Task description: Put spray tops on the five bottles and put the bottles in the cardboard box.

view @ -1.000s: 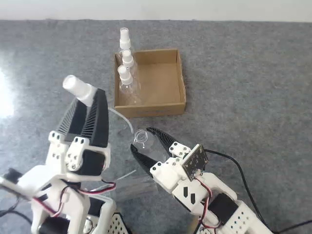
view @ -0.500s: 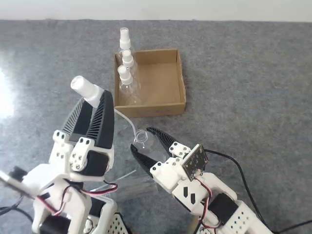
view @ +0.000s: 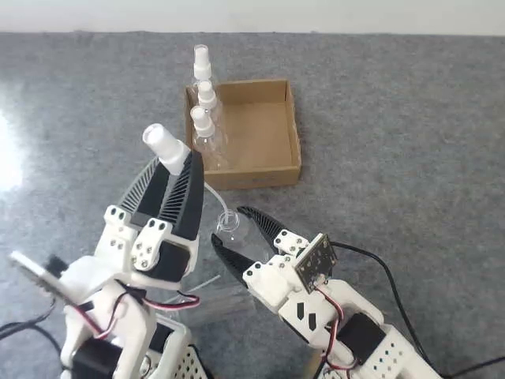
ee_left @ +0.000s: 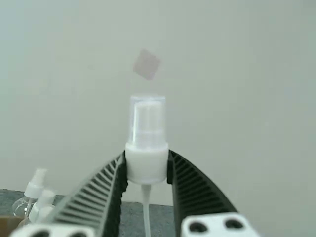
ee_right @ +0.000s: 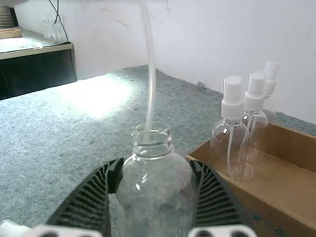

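Note:
My left gripper [view: 175,160] [ee_left: 145,163] is shut on a white spray top [view: 164,143] [ee_left: 147,138] held above the table. Its thin dip tube [view: 211,197] [ee_right: 148,64] slants down, and its tip sits at the open neck of a clear bottle [view: 230,223] [ee_right: 153,187]. My right gripper [view: 229,227] [ee_right: 155,170] is shut on that bottle and holds it upright just in front of the cardboard box [view: 280,170] [ee_right: 291,143]. Two capped bottles [view: 205,130] [ee_right: 232,133] stand along the box's left side. A third capped bottle [view: 201,59] stands at its far left corner.
A clear item [view: 217,298], partly hidden, lies on the grey carpet [view: 394,118] between the two arm bases. The right half of the box floor is bare. Open carpet stretches to the right of the box and arms.
My left gripper has carried the spray top to the right, toward the held bottle, bringing the tube tip to its neck. The right arm and bottle have stayed put.

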Tool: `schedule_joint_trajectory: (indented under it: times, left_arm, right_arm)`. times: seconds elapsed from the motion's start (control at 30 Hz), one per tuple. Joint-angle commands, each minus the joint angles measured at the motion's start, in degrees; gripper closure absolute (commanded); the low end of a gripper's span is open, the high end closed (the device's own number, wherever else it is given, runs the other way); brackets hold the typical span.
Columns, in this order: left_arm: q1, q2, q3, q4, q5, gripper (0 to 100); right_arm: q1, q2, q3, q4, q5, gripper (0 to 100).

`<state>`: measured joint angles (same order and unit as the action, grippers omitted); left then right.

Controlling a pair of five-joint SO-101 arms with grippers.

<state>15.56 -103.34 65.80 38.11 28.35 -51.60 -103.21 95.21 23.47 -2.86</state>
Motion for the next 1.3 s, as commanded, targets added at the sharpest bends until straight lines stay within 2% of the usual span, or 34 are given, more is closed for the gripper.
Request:
schedule_joint_trajectory:
  times: [0.0, 0.6, 0.9, 1.27]
  left_arm:
    - [0.4, -1.0, 0.7, -1.6, -0.7, 99]
    - [0.5, -1.0, 2.4, 3.8, -4.4, 99]
    - [0.3, -1.1, 1.9, 3.7, -6.2, 99]
    - [0.8, -1.1, 2.0, 3.5, -7.2, 99]
  right_arm:
    - [-0.8, -0.5, 1.1, 0.1, -0.4, 97.9]
    - [-0.5, -0.7, 1.1, 0.0, -0.4, 97.7]
    - [4.0, -0.7, 1.1, -0.4, -0.4, 97.6]
    - [3.9, -0.7, 1.1, -0.3, -0.4, 97.6]
